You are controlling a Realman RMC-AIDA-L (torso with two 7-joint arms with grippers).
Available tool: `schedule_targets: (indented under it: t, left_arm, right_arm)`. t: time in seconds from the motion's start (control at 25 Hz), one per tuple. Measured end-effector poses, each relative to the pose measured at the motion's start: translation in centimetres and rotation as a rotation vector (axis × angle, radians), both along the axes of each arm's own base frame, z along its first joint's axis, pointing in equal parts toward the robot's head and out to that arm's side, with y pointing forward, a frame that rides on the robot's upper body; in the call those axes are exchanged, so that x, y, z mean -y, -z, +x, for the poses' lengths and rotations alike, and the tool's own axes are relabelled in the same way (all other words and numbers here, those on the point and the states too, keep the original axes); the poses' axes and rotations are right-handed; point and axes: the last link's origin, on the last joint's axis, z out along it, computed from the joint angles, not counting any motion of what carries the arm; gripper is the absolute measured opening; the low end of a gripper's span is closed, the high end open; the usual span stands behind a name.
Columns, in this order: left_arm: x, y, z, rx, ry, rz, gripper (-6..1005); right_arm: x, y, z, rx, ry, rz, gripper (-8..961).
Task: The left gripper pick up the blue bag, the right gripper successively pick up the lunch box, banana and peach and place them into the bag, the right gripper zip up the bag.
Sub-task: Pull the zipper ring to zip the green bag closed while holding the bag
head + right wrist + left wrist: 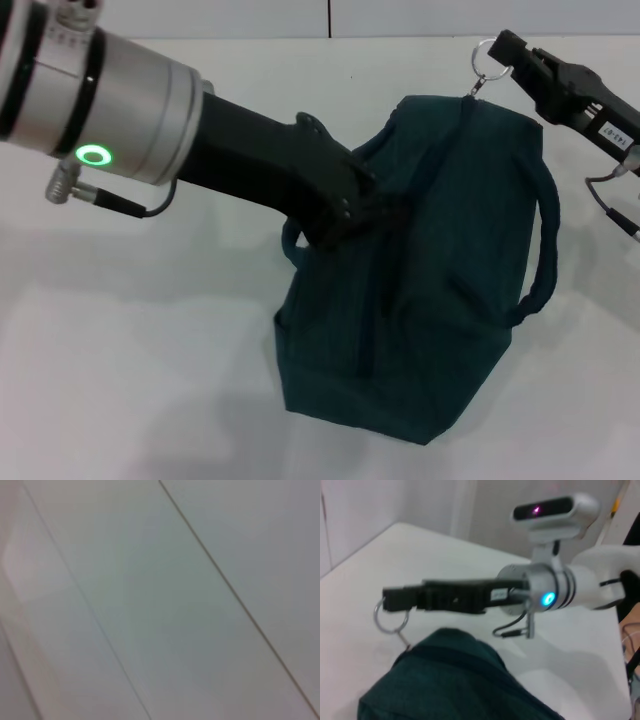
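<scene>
1. Two grippers at work on one bag. Right gripper (503, 52) pinched on the ring pull (484, 58) at the far end of the zip, ring hanging from its tip and tied to the fabric by a short link — held so, most likely, to drag the slider along and close the top.
2. Left gripper (352, 212) buried at the near handle (292, 246) on the side of the blue bag (420, 300); fingers hidden against the dark cloth, so cannot tell whether spread or clamped. Placed there, by the look of it, to brace the bag against the pull.
3. Bag standing on the white table (120, 350), directly below and between both grippers, zip line appearing shut — no lunch box, banana or peach in sight.
</scene>
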Motion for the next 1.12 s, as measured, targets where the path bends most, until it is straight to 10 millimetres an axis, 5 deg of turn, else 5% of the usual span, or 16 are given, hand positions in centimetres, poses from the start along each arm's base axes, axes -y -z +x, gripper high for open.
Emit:
schedule_targets:
  t: [0.32,0.76,1.12]
  left_arm:
    - [-0.5,-0.7,-1.4,0.044,0.01,0.051,47]
    - [-2.8,0.8,-4.2,0.06,-0.01,0.109,72]
    - [-2.7,0.7,-2.2,0.129,-0.044,0.06,169]
  right_arm:
    - [0.3,-0.2,1.6,0.004,0.068,0.015,23]
    - [2.4,-1.4,3.0,-0.064,0.069,0.049,25]
    - [2.6,-1.1,3.3,-0.061,0.079,0.034,26]
